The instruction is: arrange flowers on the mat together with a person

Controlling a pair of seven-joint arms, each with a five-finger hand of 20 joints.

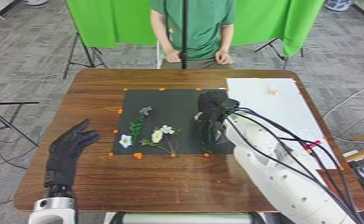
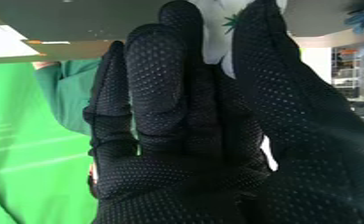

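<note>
A brown wooden table bears a black mat and, to its right, a white sheet. Left of the mat, the left hand is open. Above the mat's right part, the right hand grips a white-petaled flower between thumb and fingers. A blue flower and white blossoms lie on the mat's left half.

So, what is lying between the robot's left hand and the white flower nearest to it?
In the head view, a strip of bare brown table comes first, then the dark mat's left edge; no other flower lies between.
</note>
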